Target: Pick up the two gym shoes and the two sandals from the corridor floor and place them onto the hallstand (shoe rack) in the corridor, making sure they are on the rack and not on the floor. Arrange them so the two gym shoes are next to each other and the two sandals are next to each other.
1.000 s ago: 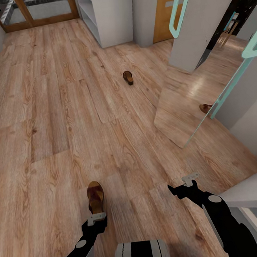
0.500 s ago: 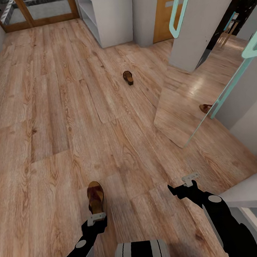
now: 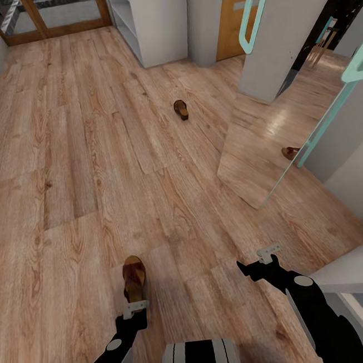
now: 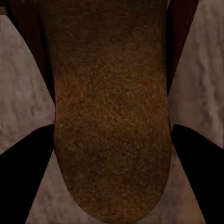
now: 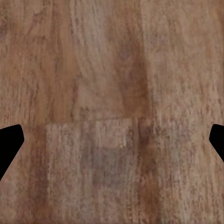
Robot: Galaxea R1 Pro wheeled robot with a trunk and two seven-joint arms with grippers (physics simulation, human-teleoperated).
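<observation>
Left hand (image 3: 135, 307) hung at 7 o'clock in the head view, directly over the heel of the near sandal (image 3: 134, 278), which lay flat on the corridor floor (image 3: 63, 177). In the left wrist view the tan insole (image 4: 112, 121) sat between the two dark fingers (image 4: 23, 172), closed in on either side of the heel and gripping it. Right hand (image 3: 269, 253) at 5 o'clock stood wide, over bare planks, holding nothing.

Handling judgement: sandal is likely light, thin and somewhat flexible; the sole edges at the heel look the firmest hold, since the straps would probably give. Low profile means the fingers must reach nearly to the floor.

Second sandal (image 3: 180, 109) lay well apart near 12 o'clock, in open floor. Gym shoes not located.

Room: wide clear planks ahead and toward 10 o'clock. A leaning mirror (image 3: 266, 139) with teal frame crowded 2 o'clock. Pale-grey unit edge (image 3: 358, 266) sat close at 4 o'clock. A grey shelved unit (image 3: 151, 22) stood at the far end near 12 o'clock, likely the hallstand.
</observation>
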